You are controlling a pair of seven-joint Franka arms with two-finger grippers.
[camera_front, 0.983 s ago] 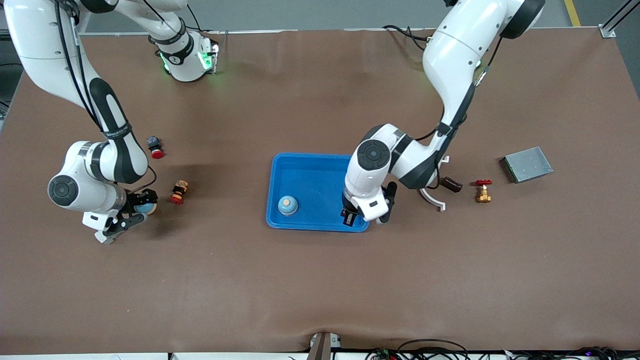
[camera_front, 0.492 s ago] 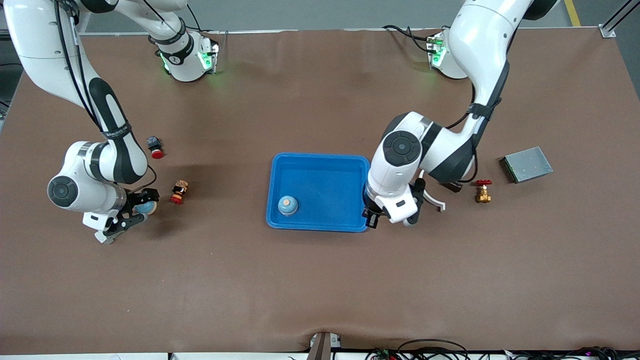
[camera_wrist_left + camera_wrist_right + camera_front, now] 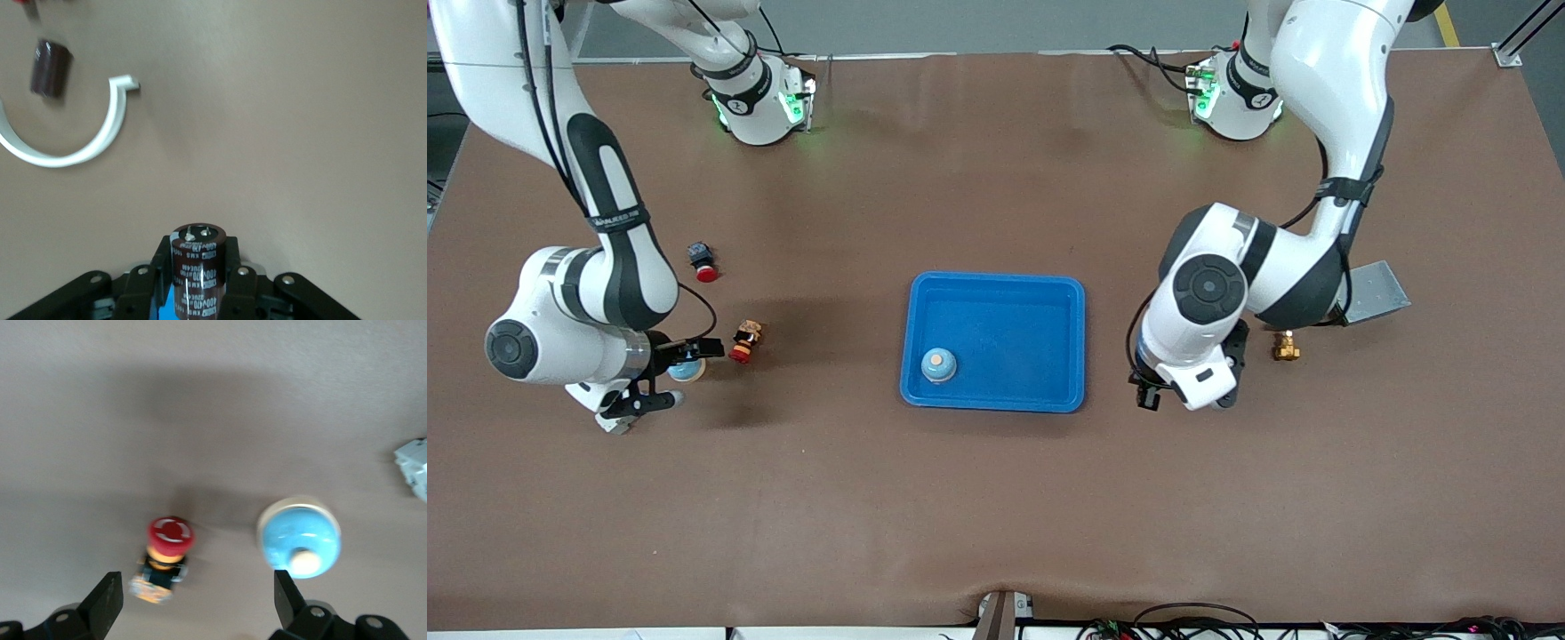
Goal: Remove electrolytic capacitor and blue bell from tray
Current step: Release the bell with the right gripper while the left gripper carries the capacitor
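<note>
**Entry: capacitor clear of tray, one bell left inside**

**Front view.** One blue tray (image 3: 996,286) lay mid-table.
- Blue bells: two. One sat in the tray (image 3: 939,364), in the corner nearer the camera toward the right arm's end. One stood on the table (image 3: 686,370) between the spread fingers of the right gripper (image 3: 665,377).
- Red-capped push-buttons: two (image 3: 703,262), (image 3: 744,342).
- Brass valve: one (image 3: 1285,347).
- Grey metal box: one (image 3: 1380,291), part-hidden by the arm.
- Left gripper (image 3: 1149,395): over bare table beside the tray, toward the left arm's end. Its load could not be made out here.

**Left wrist view.** The left gripper was clamped on one electrolytic capacitor (image 3: 197,263), held upright. One white curved bracket (image 3: 80,143) and one dark brown cylinder (image 3: 51,67) lay ahead.

Risk: a tall can set down tilted would likely topple and roll toward the bracket.

**Right wrist view.** One bell and one push-button showed, with the jaws wide apart.

Risk: a sideways move could clip the bell or the button. The tray bell's smooth dome may slip in a pinch.
</note>
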